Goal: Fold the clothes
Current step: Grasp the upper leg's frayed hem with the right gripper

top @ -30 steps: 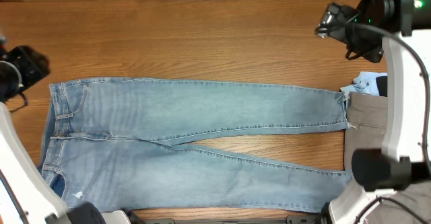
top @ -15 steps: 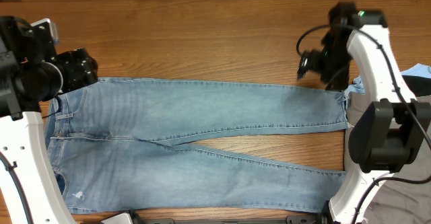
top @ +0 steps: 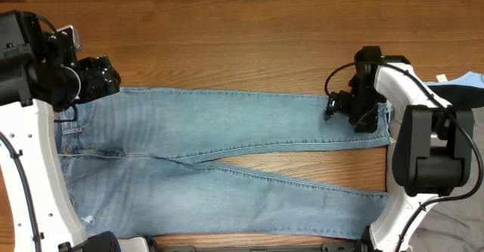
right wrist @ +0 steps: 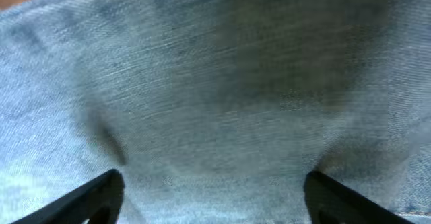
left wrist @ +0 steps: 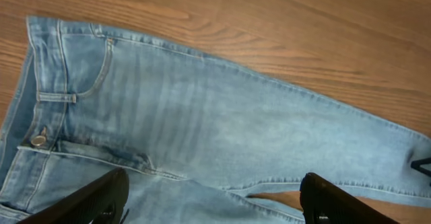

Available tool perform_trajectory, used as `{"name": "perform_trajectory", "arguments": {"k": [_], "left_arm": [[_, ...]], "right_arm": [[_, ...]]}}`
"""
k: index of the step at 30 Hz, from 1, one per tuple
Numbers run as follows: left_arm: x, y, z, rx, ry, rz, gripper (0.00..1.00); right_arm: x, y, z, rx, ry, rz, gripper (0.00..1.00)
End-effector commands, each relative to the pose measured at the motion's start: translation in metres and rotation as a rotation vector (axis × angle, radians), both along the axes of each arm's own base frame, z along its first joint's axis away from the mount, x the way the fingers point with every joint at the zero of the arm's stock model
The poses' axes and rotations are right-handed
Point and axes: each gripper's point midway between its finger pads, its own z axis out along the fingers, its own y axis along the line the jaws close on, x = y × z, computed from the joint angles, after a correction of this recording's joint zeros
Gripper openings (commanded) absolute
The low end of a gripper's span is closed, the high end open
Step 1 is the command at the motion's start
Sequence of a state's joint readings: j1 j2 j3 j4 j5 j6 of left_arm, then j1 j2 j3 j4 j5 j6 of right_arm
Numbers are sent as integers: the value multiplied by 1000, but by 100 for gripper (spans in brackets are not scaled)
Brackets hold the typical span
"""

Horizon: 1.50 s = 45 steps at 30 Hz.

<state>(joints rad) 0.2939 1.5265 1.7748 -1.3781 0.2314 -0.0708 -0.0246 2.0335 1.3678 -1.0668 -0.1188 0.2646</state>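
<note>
The light blue jeans [top: 227,161] lie flat on the table, waist at the left, legs running right, frayed hems at the right end. My left gripper [top: 102,79] hovers above the waist's far corner, open; in the left wrist view [left wrist: 209,197] its fingers spread wide over the jeans [left wrist: 202,116] near the crotch. My right gripper [top: 352,112] is low over the far leg near its hem, open; the right wrist view shows its fingers [right wrist: 212,194] apart with denim [right wrist: 215,83] filling the frame close below.
Plain grey trousers [top: 473,108] and a pale-blue garment [top: 461,78] lie at the right edge beside the right arm. Bare wooden table [top: 227,48] stretches behind the jeans. The arm bases stand at the front corners.
Both arms came in from the table's sides. The left gripper moved right over the waist corner. The right gripper dropped from the far right down onto the far leg's hem end.
</note>
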Motion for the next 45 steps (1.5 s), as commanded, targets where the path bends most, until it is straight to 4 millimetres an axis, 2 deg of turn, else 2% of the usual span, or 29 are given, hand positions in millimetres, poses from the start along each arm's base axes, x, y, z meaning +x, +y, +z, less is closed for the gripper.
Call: {"name": "perform_trajectory", "arguments": {"k": [1,4,6,9,11,14,15,19,23,28,32,33,35,36,38,43,45], "left_arm": [[-1,-7,4,1,1,-32,83],[-7,-12,1,-7,30,-43,83],[-11,-16,-1,-13,48,-51,83],[-15,-21,-3,-21,70,-60,83],[-16,-25,-4,-22,76,-69,84],[-16,-28,-4,-30,79,-62,85],[-16,-29,-4,-33,81,-59,86],[-18,-30,-5,-27,93,-64,89],[-17,-25,-5,7,89,-63,93],[-17,-20,-6,33,94,-52,94],[-17,-20,-6,34,95,-52,95],[-17,-20,-6,34,94,-52,95],[-16,-20,-6,35,92,-52,95],[-16,-20,-5,35,90,-51,95],[-15,-19,-5,36,85,-51,95],[-14,-19,-5,36,83,-51,95],[-15,-20,-5,35,86,-51,95]], "right_arm": [[2,3,-16,11,-23,-22,85],[1,3,-29,10,-46,-29,80],[-3,4,-37,9,-46,-52,72],[-7,7,-49,29,-48,-72,53],[-2,13,-54,64,-72,-78,33],[23,15,-56,80,-156,-152,10],[34,15,-55,83,-196,-177,5],[84,22,-39,151,-388,-209,4],[130,18,-10,166,-553,-206,4],[183,-10,40,138,-736,-239,4],[199,-34,68,124,-772,-276,4],[198,-39,70,120,-764,-284,18],[194,-48,70,101,-746,-262,78],[190,-50,67,89,-734,-234,89],[182,-53,61,64,-711,-161,99],[169,-53,51,19,-671,-1,100],[161,-60,45,-29,-633,5,100]]}}
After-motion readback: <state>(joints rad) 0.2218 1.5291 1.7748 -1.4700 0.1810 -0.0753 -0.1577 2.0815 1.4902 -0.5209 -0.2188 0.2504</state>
